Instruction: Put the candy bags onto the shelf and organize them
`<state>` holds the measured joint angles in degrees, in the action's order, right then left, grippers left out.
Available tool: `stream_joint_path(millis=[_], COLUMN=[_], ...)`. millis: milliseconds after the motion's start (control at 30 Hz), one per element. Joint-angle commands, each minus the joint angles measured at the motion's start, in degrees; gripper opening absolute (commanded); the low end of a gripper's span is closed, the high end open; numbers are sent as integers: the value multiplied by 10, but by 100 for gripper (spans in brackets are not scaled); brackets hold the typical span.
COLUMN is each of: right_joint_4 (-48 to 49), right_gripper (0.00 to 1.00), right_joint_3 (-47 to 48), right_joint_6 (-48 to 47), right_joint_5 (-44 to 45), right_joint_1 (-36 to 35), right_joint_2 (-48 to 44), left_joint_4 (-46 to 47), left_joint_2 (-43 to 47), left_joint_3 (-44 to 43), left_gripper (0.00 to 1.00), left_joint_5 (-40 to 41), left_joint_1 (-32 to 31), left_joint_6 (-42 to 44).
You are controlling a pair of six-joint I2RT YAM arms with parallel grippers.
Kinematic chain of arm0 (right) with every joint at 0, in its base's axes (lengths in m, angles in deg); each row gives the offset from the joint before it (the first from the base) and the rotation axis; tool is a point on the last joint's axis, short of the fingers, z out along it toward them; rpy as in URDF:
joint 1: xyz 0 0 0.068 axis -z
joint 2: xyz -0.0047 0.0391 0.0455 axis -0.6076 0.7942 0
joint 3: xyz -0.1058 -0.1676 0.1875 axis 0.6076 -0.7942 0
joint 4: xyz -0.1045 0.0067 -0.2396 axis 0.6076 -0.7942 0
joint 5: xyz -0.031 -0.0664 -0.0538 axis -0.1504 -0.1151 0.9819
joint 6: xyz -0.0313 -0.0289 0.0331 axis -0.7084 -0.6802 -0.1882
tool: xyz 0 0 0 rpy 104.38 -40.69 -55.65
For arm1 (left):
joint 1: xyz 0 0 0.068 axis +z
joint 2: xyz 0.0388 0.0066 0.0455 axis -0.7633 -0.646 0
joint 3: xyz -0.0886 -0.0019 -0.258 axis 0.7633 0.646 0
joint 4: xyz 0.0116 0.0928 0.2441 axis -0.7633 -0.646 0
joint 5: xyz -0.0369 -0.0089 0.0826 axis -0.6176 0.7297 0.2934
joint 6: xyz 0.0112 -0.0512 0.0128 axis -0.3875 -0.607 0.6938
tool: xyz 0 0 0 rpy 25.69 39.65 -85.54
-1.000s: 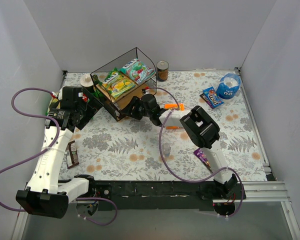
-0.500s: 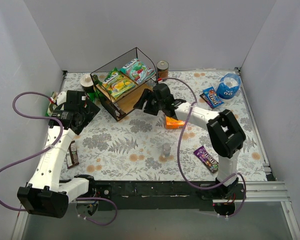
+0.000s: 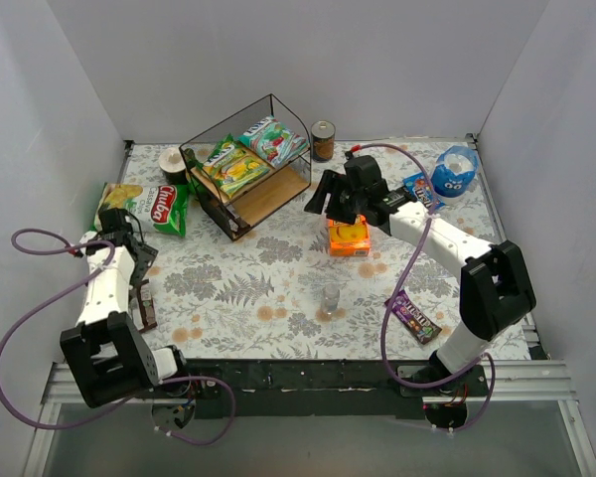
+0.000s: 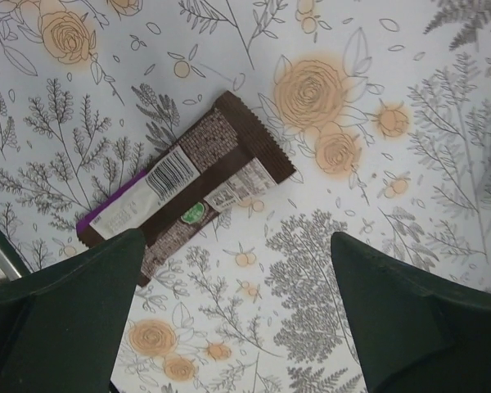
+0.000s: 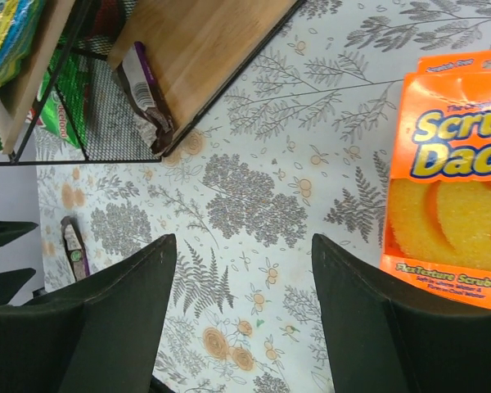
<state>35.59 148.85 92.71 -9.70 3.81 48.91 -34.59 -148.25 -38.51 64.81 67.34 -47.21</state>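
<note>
Backing out of the shelf [image 3: 246,169], where it was reaching into the lower tier a second ago, the right claw [image 5: 244,241] is now hanging just beside the rack's right end, above the orange box [image 3: 349,237]. Its fingers are standing apart with nothing between them. A dark bar [image 5: 143,92] is lying at the very corner of the lower board [image 5: 204,49], so that delivery is looking finished, if a little loosely. On the upper tier the green-yellow bag [image 3: 233,165] and the teal-white bag [image 3: 271,140] are sitting side by side.

The left arm [image 3: 101,298] is also swinging back from the shelf's left side toward its own base. The left claw [image 4: 236,239] is hovering, spread wide and empty, over the brown wrapper [image 4: 188,196], which is lying flat on the table [image 3: 258,288] near the left edge. That is pointing to the brown wrapper as the likely next pickup.

Waiting on the table, well apart from the shelf, are the purple wrapper [image 3: 414,316] at the front right and the blue pack [image 3: 420,191], just beside the blue pouch [image 3: 454,169] at the far right. By my count about half the candy is shelved. The bar at the board's corner is risking a slip if the rack gets nudged.
</note>
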Motion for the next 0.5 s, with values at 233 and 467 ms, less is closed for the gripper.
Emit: stream_joint_path(millis=[233, 467], right_joint_4=[-12, -2], right_gripper=[74, 74], right_joint_3=[-44, -81], right_joint_6=[-27, -26], right_joint_5=[-34, -45], right_joint_1=[42, 68], right_joint_2=[-50, -82], left_joint_4=[109, 131], left_joint_2=[-65, -106], left_joint_3=[47, 57], left_gripper=[98, 98], left_joint_5=[-23, -27], left_joint_1=[80, 97], left_joint_6=[73, 88])
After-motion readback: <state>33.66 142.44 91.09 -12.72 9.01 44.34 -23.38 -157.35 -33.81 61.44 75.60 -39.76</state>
